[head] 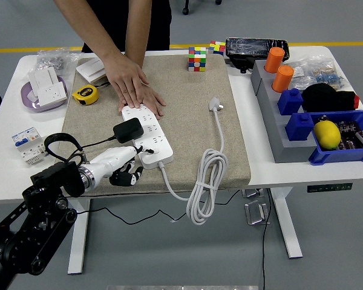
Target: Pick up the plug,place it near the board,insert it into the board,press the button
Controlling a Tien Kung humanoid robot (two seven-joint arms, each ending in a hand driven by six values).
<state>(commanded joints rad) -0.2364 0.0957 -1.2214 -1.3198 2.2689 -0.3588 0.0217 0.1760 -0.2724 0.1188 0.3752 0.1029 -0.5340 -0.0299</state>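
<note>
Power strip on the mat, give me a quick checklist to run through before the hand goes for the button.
1. Black plug seated in power strip: looks in, depth cannot tell.
2. Strip steadied: ok, person's hand presses its far end.
3. Left hand free: ok, fingers relaxed, holding nothing, at the strip's near end.
4. Button position: cannot tell.
5. White cord clear of the hand: ok, coiled to the right.

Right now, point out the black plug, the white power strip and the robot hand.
black plug (127, 129), head view, top face of the adapter body.
white power strip (152, 136), head view, middle of its socket face.
left robot hand (118, 164), head view, white back of the hand, at the strip's near end.
</note>
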